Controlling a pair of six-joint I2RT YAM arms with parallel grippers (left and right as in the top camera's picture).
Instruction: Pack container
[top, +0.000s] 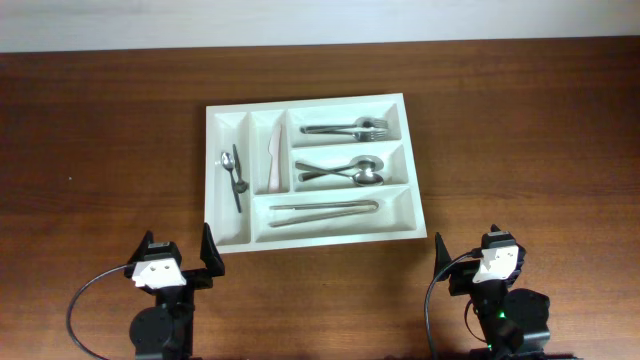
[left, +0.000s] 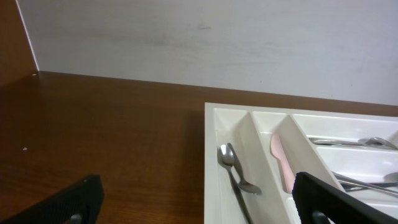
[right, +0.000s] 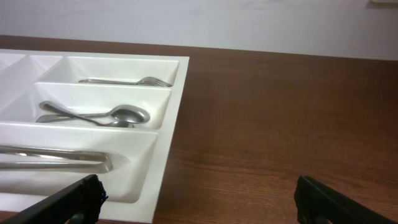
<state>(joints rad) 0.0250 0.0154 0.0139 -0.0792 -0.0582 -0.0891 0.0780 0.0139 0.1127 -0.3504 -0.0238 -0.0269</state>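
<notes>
The container (top: 413, 180) is a white cutlery tray at the middle of the wooden table. Its left slot holds a small spoon (top: 229, 160) crossed by a dark-handled piece. A pale knife (top: 273, 160) lies in the second slot. Forks (top: 345, 129), spoons (top: 345, 171) and tongs (top: 325, 210) fill the three long compartments. My left gripper (top: 178, 250) stands open just off the tray's near left corner, holding nothing. My right gripper (top: 480, 250) stands open off the near right corner, also holding nothing. In the left wrist view the open left gripper (left: 202, 208) faces the tray's left rim (left: 210, 155); in the right wrist view the open right gripper (right: 202, 208) faces bare wood beside the tray's right rim (right: 171, 143).
Dark wooden table (top: 100, 150) stretches left and right of the tray. A pale wall (left: 217, 37) rises behind the table's far edge. Both arm bases sit at the near edge.
</notes>
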